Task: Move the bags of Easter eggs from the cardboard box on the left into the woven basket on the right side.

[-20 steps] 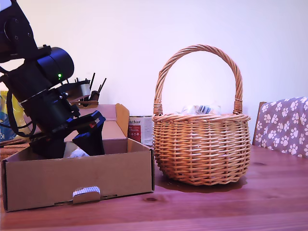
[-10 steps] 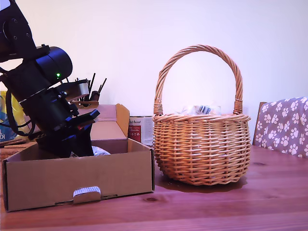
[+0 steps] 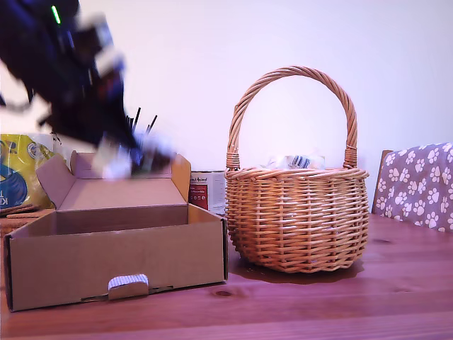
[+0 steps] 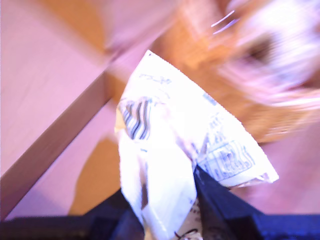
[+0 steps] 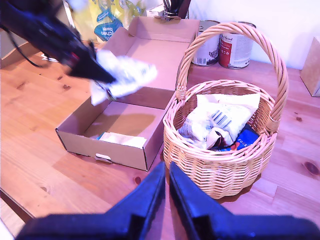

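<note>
My first gripper (image 3: 131, 159) is blurred with motion above the cardboard box (image 3: 113, 248), toward the exterior view's left. It is shut on a whitish-silver bag of Easter eggs (image 4: 170, 145), which hangs crumpled from the fingers (image 4: 222, 202). From above, that bag (image 5: 122, 75) is over the box's back half. Another pale bag (image 5: 120, 139) lies inside the box (image 5: 80, 140). The woven basket (image 3: 297, 219) stands at the box's right in the exterior view and holds a whitish bag (image 5: 220, 117) and a blue one (image 5: 245, 137). My second gripper (image 5: 167, 197) hovers high before the basket (image 5: 185, 150), shut and empty.
Two tins (image 5: 235, 45) stand behind the basket, one showing between box and basket (image 3: 207, 190). A yellow-and-blue pack (image 3: 18, 173) leans behind the box. A paw-print cushion (image 3: 417, 184) sits at the exterior view's right. Everything rests on a wooden table (image 3: 318, 304).
My first gripper has risen quickly out of the box with the whitish bag in it. The box's inside and rear flap, hidden by the arm before, now show.
</note>
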{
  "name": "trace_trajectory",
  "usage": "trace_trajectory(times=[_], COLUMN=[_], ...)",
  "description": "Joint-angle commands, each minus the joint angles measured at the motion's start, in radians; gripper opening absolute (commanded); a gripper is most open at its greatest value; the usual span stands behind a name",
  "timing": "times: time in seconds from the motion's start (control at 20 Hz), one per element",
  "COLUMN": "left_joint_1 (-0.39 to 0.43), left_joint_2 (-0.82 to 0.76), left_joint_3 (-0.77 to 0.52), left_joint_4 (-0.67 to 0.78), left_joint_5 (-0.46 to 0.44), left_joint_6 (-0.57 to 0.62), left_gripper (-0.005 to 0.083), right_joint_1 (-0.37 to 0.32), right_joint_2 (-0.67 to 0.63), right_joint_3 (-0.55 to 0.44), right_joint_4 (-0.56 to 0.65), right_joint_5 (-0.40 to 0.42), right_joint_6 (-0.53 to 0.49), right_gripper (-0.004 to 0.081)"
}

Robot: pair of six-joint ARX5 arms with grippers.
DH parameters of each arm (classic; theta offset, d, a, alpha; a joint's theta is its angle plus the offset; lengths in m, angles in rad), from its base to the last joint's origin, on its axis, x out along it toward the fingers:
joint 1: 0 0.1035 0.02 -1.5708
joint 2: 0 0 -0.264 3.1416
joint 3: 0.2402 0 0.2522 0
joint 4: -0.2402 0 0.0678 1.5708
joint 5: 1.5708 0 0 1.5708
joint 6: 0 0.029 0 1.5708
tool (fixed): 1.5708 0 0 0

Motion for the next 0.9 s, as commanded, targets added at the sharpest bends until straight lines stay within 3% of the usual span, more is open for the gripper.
trace_trajectory(times=[0.0,0.2,0.35,0.6,0.85], left_joint_1=[-0.029,-0.156,-0.276,-0.417,-0.431], left_joint_2=[-0.012,-0.043,-0.029,0.057,0.209], left_joint_3=[-0.009,-0.009,-0.009,-0.009,0.004], left_joint_4=[0.006,0.074,0.233,0.517,0.753], left_joint_5=[0.055,0.093,0.076,-0.122,-0.293], left_joint_6=[0.01,-0.025,-0.073,-0.104,-0.141], left_gripper=[0.013,0.013,0.013,0.013,0.013], right_joint_1=[0.003,0.003,0.003,0.003,0.003], right_joint_2=[0.0,0.0,0.0,0.0,0.0], right_joint_3=[0.003,0.003,0.003,0.003,0.003], right_joint_4=[0.021,0.032,0.033,0.032,0.029], right_joint_5=[0.001,0.001,0.001,0.001,0.0], right_joint_6=[0.003,0.003,0.003,0.003,0.003], right_gripper=[-0.0013,-0.0013,-0.0013,-0.0013,-0.0013])
